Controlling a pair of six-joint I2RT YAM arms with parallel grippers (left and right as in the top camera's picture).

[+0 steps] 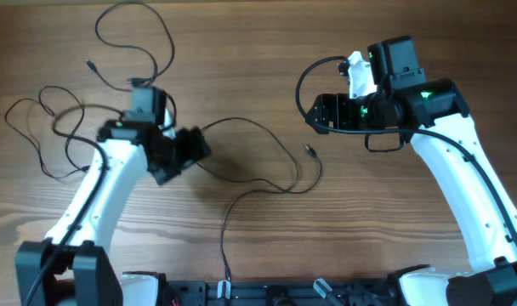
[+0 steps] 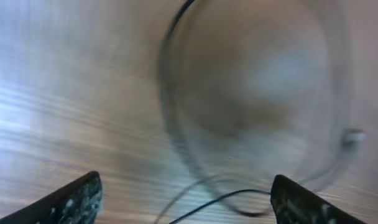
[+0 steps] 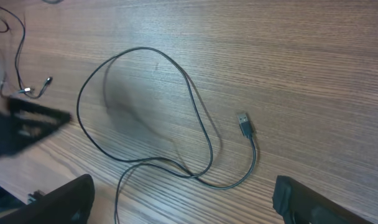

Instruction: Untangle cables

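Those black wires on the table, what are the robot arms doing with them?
The robot's job is untangling thin black cables on the wooden table. One long cable with a silvery plug lies looped in the middle, and a messier bunch sits at the left. The left claw and right claw are both open near the middle loop, holding nothing.

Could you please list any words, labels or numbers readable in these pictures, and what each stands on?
None can be read.
The white patch on the right arm is too small to show print; the cable plug bears no legible mark; the left wrist view is blurred.
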